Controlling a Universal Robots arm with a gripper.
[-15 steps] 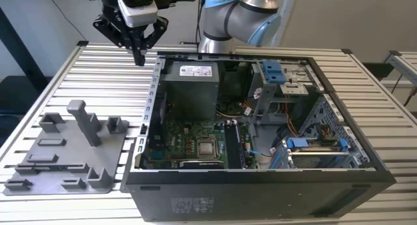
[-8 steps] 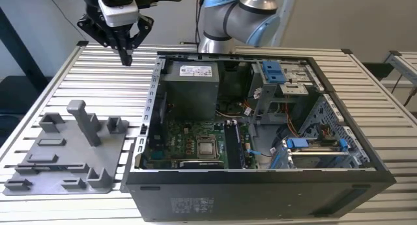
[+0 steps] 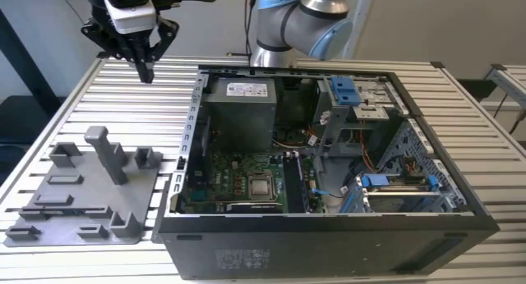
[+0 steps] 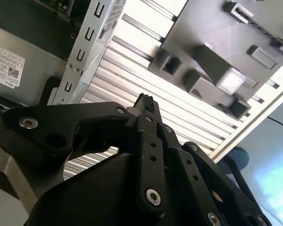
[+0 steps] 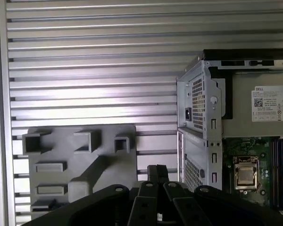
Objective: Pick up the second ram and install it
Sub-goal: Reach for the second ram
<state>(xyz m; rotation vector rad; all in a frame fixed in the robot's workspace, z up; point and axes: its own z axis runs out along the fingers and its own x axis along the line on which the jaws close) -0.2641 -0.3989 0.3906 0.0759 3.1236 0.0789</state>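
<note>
The end effector (image 3: 146,71) hangs high over the far part of the slatted counter (image 3: 460,111), on the exterior view's left. Its fingers are pressed together with nothing between them. It is well apart from everything below.

Under it and nearer the camera sits the grey holder tray (image 3: 144,194), with one tall post (image 3: 107,154) and several short sockets. In a shallow recess on the tray's left side lies a thin dark strip, which looks like the second ram (image 3: 54,201), though I can't make out its chips.

Just beside the tray, on the exterior view's right, the computer case (image 3: 329,247) lies open. Inside it are a grey power supply (image 3: 238,108) at the far end, the green motherboard (image 3: 222,182) with its silver processor (image 3: 261,186), and drive cages with blue tabs (image 3: 343,90). A dark stick (image 3: 291,182) stands in the slots beside the processor.
</note>
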